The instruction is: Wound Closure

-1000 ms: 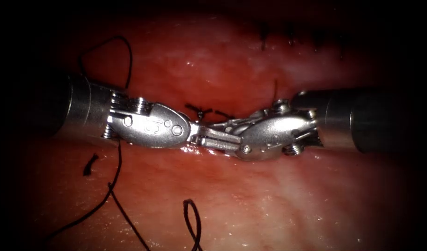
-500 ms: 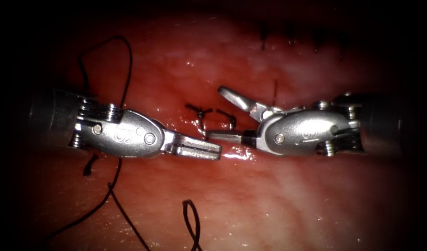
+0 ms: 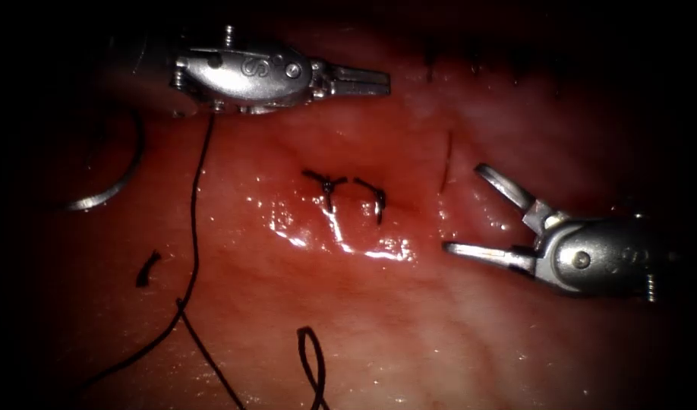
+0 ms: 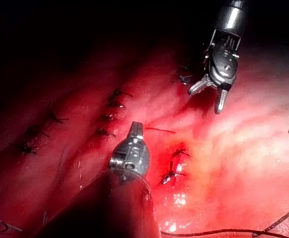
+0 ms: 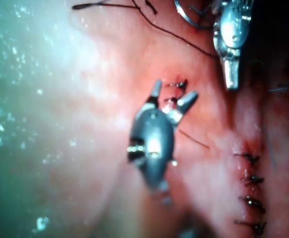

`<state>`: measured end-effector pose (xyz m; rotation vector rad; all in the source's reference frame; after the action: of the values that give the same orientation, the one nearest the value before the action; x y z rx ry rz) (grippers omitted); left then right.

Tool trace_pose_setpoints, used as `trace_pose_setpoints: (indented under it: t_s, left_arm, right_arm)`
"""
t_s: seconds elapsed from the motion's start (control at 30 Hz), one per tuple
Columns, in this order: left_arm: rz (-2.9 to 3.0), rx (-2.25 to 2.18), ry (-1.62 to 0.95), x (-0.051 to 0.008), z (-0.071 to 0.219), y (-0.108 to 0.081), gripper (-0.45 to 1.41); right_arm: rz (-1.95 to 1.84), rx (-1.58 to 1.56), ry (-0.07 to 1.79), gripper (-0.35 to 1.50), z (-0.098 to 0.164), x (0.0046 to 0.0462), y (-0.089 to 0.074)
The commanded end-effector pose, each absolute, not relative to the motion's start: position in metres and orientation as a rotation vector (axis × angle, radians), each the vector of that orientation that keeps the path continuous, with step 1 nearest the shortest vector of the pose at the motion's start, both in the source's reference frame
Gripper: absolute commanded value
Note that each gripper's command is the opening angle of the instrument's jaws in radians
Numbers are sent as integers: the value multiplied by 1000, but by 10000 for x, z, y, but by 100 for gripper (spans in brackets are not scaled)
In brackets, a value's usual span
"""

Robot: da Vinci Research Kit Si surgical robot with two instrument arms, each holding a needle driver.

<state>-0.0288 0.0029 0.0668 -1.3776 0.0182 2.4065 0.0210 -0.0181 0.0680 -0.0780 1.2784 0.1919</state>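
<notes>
Both tools withdrew apart | left tool [image 3: 360, 80] closed, empty | right tool [image 3: 474, 212] wide, empty

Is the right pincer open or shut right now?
Open: the right pincer shows its two jaws spread in a wide V, holding nothing, right of the knots.

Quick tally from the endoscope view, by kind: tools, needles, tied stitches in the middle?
Tools: 2. The left tool is shut and holds nothing; the right tool is open and holds nothing.
Needles: 1. The needle lies unheld on the tissue, far left.
Tied stitches: 2.
Total: 5.
</notes>
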Motion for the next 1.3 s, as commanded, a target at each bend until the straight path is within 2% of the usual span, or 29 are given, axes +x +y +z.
trace_pose_setpoints:
  t_s: [0.03,0.13,0.37,0.4,0.47,0.53,0.6,0.67,0.73,0.83,1.13,1.2,1.27,1.3]
  left_arm:
    - [2419,-1364,20,-295,680,35,-45]
    - [2418,-1265,3,-294,717,47,-45]
    - [2396,-1082,-251,-289,788,26,-45]
    - [2396,-1068,-274,-288,794,22,-40]
    - [2363,-1034,-337,-287,801,17,31]
    - [2341,-1017,-382,-286,802,13,78]
    - [2345,-1006,-399,-283,798,12,98]
    - [2361,-976,-423,-276,788,13,108]
    - [2370,-952,-414,-269,779,14,98]
    - [2374,-944,-407,-256,766,14,93]
    - [2373,-898,-416,-221,751,27,101]
    - [2369,-893,-412,-220,748,35,91]
    - [2337,-948,-399,-222,741,43,71]
    - [2326,-988,-384,-224,736,46,69]
  right_arm:
    - [207,-67,1273,133,685,213,-184]
    - [231,-36,1268,133,686,215,-184]
    - [286,-1,1269,131,684,221,-186]
    - [287,-1,1269,131,684,222,-186]
    - [287,-2,1269,131,684,222,-186]
    - [286,-2,1269,131,684,222,-187]
    - [284,0,1270,131,685,222,-187]
    - [284,-1,1270,131,685,222,-187]
    - [283,-2,1271,130,686,222,-188]
    - [282,-3,1270,130,688,222,-188]
    - [277,4,1270,128,692,222,-191]
    - [281,10,1272,126,692,222,-191]
    - [286,13,1272,126,692,222,-191]
    - [283,17,1275,124,693,222,-191]
